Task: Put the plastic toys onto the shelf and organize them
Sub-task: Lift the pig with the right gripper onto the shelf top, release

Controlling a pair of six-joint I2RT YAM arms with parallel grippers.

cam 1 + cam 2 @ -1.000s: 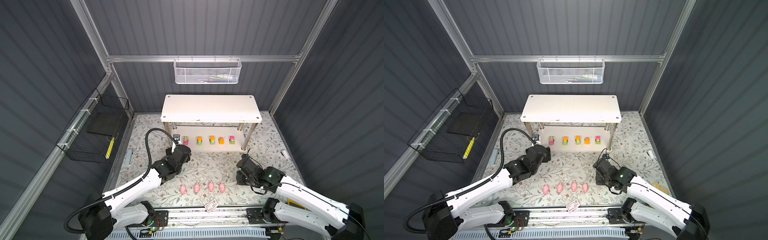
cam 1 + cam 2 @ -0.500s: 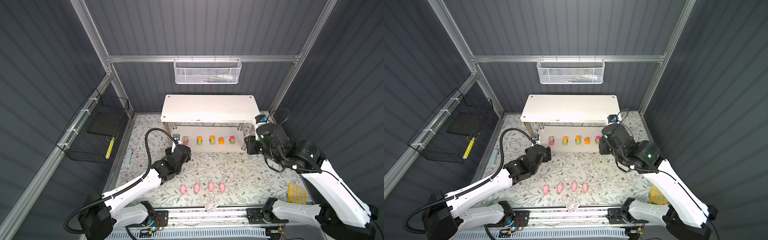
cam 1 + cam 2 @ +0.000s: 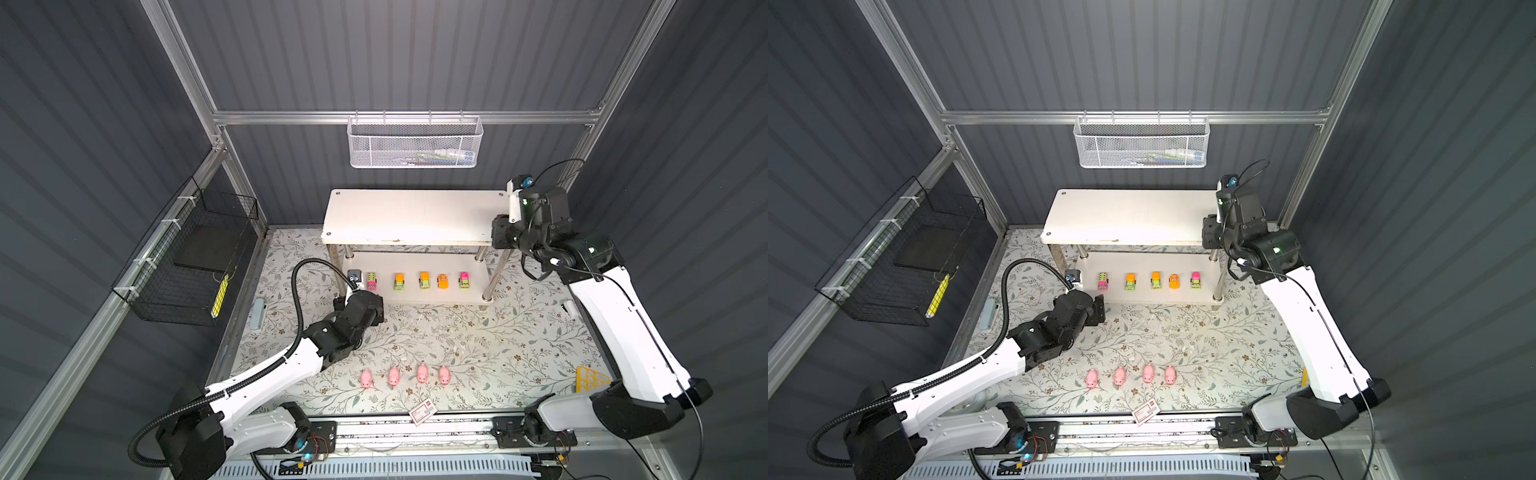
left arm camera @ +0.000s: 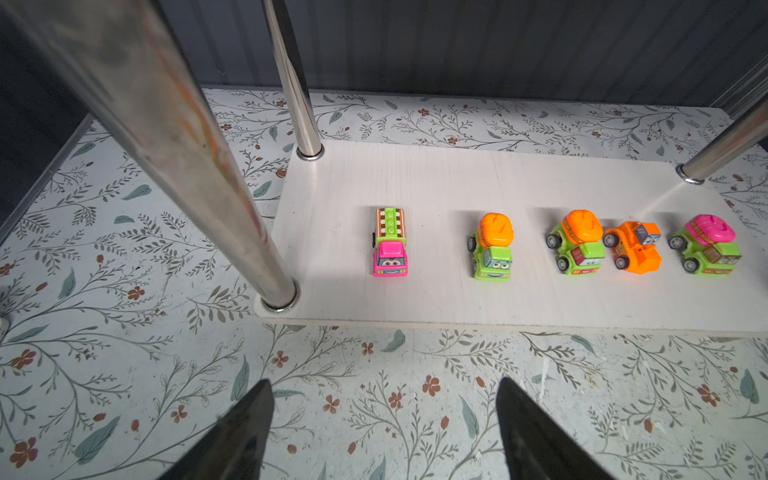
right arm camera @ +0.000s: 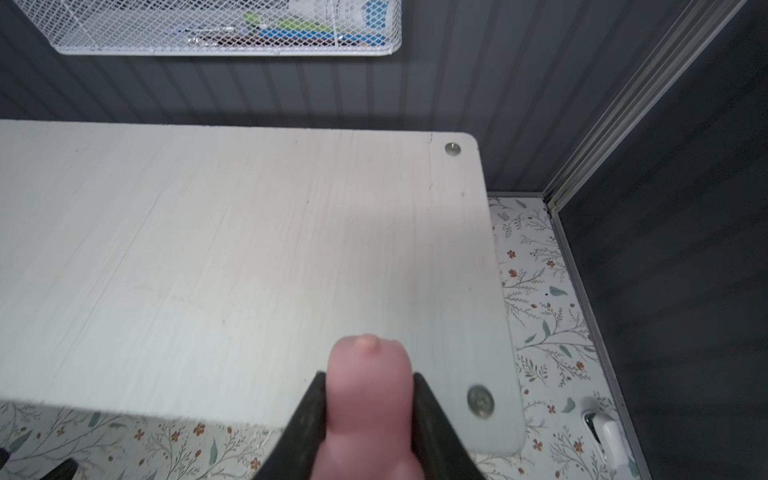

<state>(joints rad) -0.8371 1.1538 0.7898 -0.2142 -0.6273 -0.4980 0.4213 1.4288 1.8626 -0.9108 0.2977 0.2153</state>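
Up at about 1 o'clock on the floral mat, as both top views read it, the right gripper is clamped on a pink pig, its black fingers pressing the toy's two flanks. It hangs over the top board of the shelf, close to that board's near right-hand corner; whether the pig touches the board I cannot tell. The left gripper has its jaws wide apart with nothing between them, well above the mat at roughly 10 o'clock, just in front of the left end of the lower board. On that board five cars sit in one row: a pink truck, a first orange-drum mixer, a second orange-drum mixer, an orange car close beside it, and a pink-drum mixer. Toward 6 o'clock four other pigs line up on the mat, from the leftmost pig to the rightmost pig, well apart from both grippers.
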